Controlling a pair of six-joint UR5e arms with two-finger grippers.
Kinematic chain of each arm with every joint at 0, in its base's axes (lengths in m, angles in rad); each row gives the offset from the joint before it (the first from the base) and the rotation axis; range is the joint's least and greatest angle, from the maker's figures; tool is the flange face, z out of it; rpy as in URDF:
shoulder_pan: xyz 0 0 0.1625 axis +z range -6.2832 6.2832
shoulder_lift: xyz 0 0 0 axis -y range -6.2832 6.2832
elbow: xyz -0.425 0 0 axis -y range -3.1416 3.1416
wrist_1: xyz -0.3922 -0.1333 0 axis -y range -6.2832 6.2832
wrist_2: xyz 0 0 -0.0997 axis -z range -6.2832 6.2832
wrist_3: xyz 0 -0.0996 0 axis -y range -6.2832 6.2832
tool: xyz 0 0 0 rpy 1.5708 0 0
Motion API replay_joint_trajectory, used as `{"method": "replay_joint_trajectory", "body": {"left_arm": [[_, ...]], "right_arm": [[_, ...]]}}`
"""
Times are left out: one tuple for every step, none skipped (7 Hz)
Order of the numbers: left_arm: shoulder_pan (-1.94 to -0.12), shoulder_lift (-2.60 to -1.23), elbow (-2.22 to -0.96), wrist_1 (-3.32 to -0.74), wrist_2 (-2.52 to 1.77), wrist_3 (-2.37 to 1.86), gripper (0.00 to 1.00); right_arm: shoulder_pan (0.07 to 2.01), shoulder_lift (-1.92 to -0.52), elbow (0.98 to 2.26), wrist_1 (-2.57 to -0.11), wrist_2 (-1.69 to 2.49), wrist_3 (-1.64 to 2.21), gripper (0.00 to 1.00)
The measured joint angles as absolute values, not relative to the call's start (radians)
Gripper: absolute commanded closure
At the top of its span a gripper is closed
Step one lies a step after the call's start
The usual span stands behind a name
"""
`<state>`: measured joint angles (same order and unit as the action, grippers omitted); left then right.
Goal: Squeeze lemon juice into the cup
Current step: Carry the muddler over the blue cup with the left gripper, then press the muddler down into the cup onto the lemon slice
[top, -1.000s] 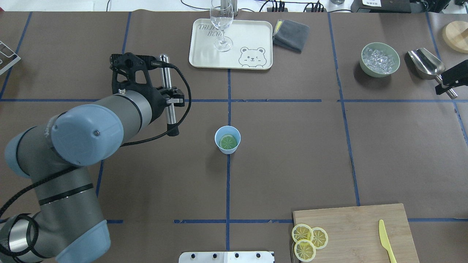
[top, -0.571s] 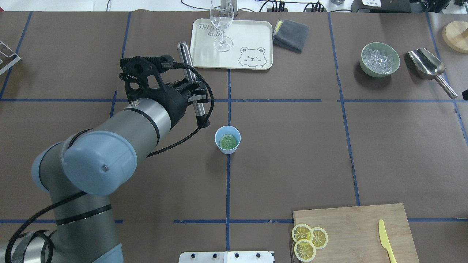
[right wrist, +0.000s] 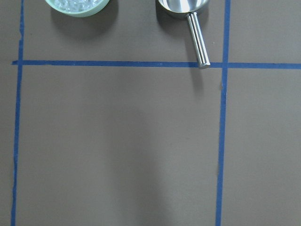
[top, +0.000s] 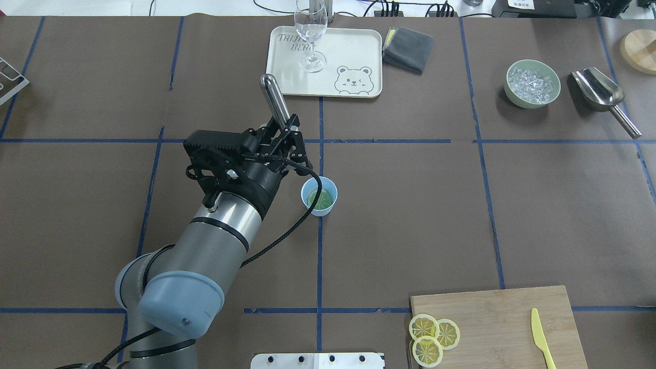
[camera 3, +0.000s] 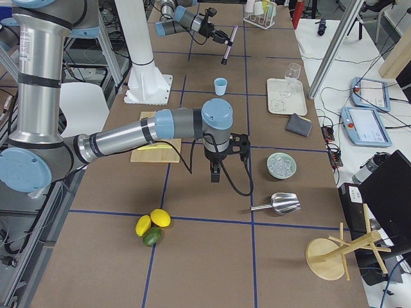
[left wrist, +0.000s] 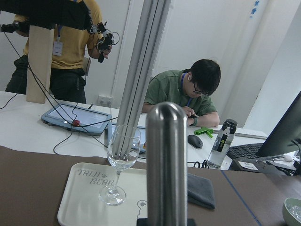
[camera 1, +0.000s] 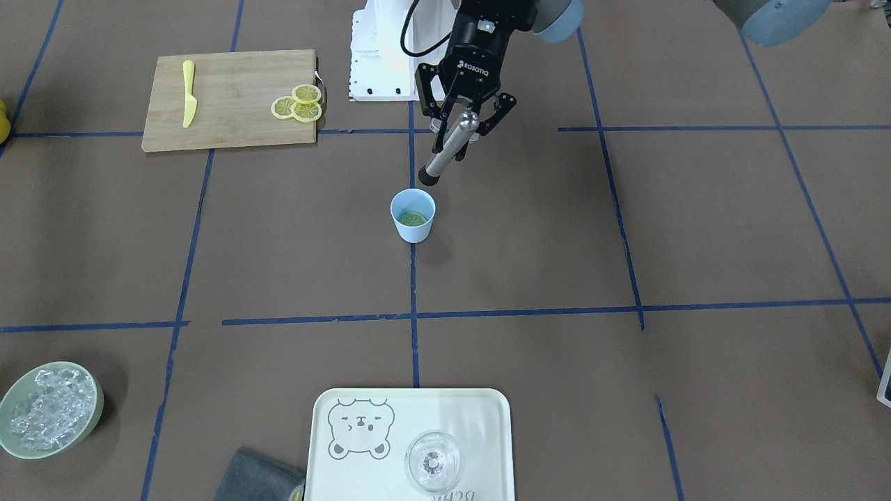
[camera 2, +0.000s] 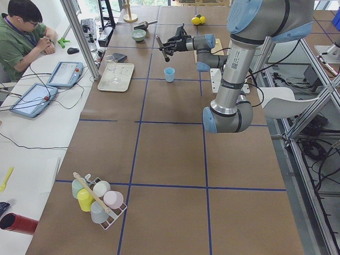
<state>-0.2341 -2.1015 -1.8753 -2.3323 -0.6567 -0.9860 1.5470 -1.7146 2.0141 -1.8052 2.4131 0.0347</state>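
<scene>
The light-blue cup (top: 328, 205) (camera 1: 413, 229) stands upright at the table's middle. A greenish lemon slice (top: 324, 201) (camera 1: 412, 218) lies flat in its bottom. My left gripper (top: 283, 125) (camera 1: 465, 129) hovers just left of the cup, shut on a tilted metal rod (top: 271, 97) (camera 1: 442, 156). The rod's black lower tip hangs just above the cup's rim, on the robot's side. The rod's rounded top stands in the middle of the left wrist view (left wrist: 167, 160). My right gripper (camera 3: 215, 172) shows only in the exterior right view, wide open and empty.
A wooden board (top: 502, 318) at the near right carries three lemon slices (top: 433, 335) and a yellow toy knife (top: 540, 338). Far side: a tray (top: 353, 48) with a clear glass (top: 311, 36), a grey cloth (top: 407, 48), an ice bowl (top: 533, 83), a metal scoop (top: 599, 92).
My left arm has swung right with the rod, which now tilts beside the cup. The right gripper's tip has left the overhead view's right edge.
</scene>
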Motion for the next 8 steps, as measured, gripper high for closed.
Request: {"method": "replay_joint_trajectory", "body": {"left_arm": [[-0.225,-2.103,-1.844,-2.379,-0.651,-0.935,1.0],[-0.221,-2.109,-1.82,-2.395,-0.65,-0.893,1.0],[-0.217,-2.115,-1.802,-2.401,-0.649,-0.874,1.0],[-0.215,-2.124,-1.772,-2.41,-0.647,-0.871,1.0],[-0.214,-2.135,-1.727,-2.443,-0.64,-0.872,1.0],[-0.209,-2.14,-1.684,-2.496,-0.626,-0.872,1.0],[-0.194,-2.14,-1.66,-2.535,-0.618,-0.872,1.0],[-0.18,-2.141,-1.65,-2.551,-0.614,-0.872,1.0]], "right_arm": [[1.578,-1.718,1.991,-1.805,2.414,-0.016,0.0],[1.599,-1.719,1.979,-1.805,2.414,-0.045,0.0],[1.608,-1.719,1.974,-1.805,2.415,-0.056,0.0],[1.611,-1.72,1.971,-1.805,2.415,-0.058,0.0],[1.611,-1.72,1.971,-1.805,2.415,-0.058,0.0],[1.612,-1.72,1.971,-1.805,2.415,-0.058,0.0],[1.612,-1.72,1.971,-1.805,2.414,-0.058,0.0],[1.612,-1.72,1.971,-1.805,2.415,-0.058,0.0]]}}
